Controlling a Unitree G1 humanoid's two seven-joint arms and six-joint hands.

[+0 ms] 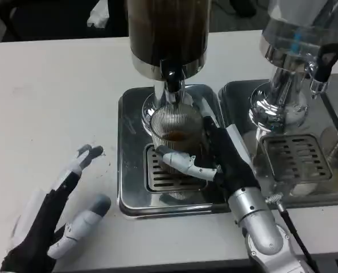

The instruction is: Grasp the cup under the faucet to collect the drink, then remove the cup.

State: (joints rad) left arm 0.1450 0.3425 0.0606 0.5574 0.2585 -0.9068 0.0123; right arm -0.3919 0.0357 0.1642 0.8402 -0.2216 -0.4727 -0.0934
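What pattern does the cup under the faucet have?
The cup is clear glass with fine vertical ribbing and brown drink inside, seen in the head view.

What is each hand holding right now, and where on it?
The right hand grips the ribbed glass cup around its lower side, under the faucet. The left hand hovers open above the table, holding nothing.

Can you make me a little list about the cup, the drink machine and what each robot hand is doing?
cup: ribbed glass under the faucet, a little brown drink inside
dispenser: dark drink in its tank
tray: metal, with a grate under the cup
right robot hand: wrapped around the cup
left robot hand: hovering above the white table, fingers apart, holding nothing
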